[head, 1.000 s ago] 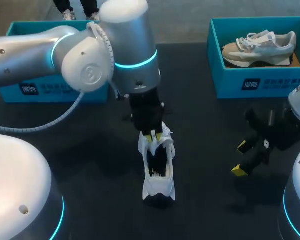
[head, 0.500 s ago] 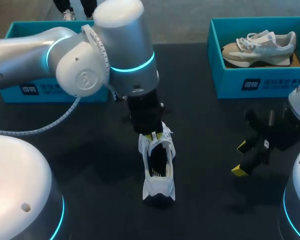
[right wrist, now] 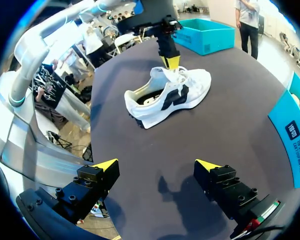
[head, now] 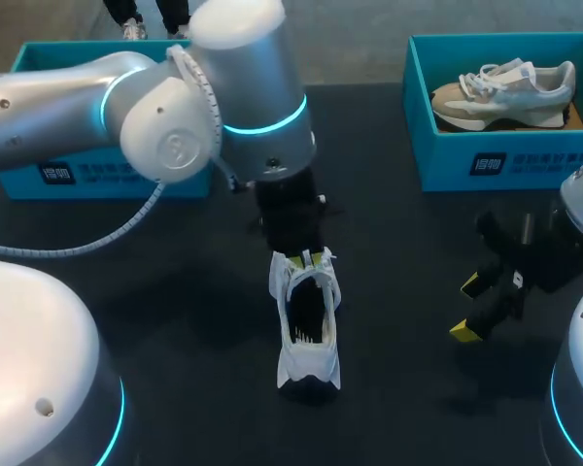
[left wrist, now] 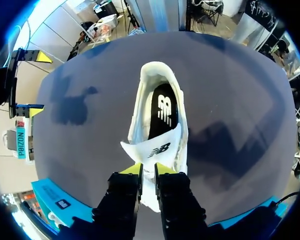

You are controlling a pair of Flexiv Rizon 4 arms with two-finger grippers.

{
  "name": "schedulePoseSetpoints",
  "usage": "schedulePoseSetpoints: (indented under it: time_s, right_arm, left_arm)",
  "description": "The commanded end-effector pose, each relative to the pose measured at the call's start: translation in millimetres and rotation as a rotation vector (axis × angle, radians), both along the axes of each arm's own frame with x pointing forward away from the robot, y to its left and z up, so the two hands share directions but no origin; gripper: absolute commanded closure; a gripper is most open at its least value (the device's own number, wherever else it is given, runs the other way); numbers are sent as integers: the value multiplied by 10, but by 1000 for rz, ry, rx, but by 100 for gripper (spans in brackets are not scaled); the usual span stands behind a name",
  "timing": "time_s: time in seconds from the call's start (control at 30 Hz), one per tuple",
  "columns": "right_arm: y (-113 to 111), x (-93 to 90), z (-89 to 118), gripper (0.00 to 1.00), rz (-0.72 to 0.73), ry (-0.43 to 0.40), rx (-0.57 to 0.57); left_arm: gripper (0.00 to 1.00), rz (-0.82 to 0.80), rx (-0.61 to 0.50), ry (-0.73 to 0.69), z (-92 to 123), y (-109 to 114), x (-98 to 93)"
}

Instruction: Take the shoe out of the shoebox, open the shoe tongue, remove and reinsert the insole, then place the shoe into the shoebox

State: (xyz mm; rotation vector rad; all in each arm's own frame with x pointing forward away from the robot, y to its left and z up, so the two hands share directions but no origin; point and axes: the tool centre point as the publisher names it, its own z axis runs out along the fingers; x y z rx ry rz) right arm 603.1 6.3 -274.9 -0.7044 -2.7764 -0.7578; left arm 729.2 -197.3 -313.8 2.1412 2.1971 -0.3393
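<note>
On the black table (head: 408, 252), my left arm (head: 175, 116) hides part of the left shoebox (head: 78, 180); the right shoebox (head: 544, 160) holds a beige sneaker (head: 505, 92); the white shoe (head: 311, 361) stands mid-table, outside both; the left wrist view shows the left gripper (left wrist: 148, 170) clamped on its tongue (left wrist: 157, 149), black insole (left wrist: 162, 112) beyond; right gripper (right wrist: 157, 167) spread, well apart; left arm has edged rightward.

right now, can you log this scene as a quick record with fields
shoe: white sneaker upright on the dark table, outside both boxes
tongue: white tongue pinched in the left claw
insole: black insole lying inside the shoe
right claw: open, empty, above the table, apart from the shoe
boxes: right teal shoebox holds a beige sneaker; left teal shoebox partly hidden by the left arm
</note>
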Motion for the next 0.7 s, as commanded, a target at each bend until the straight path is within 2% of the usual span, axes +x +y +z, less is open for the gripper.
schedulePoseSetpoints:
  time_s: [0.03, 0.2, 0.4, 0.57, 0.7]
  right_arm:
    - [-3, -18, 0, 0, -2, -2, 0]
    - [-3, -18, 0, 0, -2, -2, 0]
    - [-3, -18, 0, 0, -2, -2, 0]
    - [-3, -18, 0, 0, -2, -2, 0]
    - [-3, -18, 0, 0, -2, -2, 0]
  left_arm:
    - [85, -40, 19, 18, -68, -93, -74]
    - [84, -72, 39, 26, -174, 11, -261]
    - [85, -79, 63, 50, -281, 94, -340]
    - [85, -53, 17, 15, -78, 145, -293]
    - [85, -38, 7, -7, -21, 111, -217]
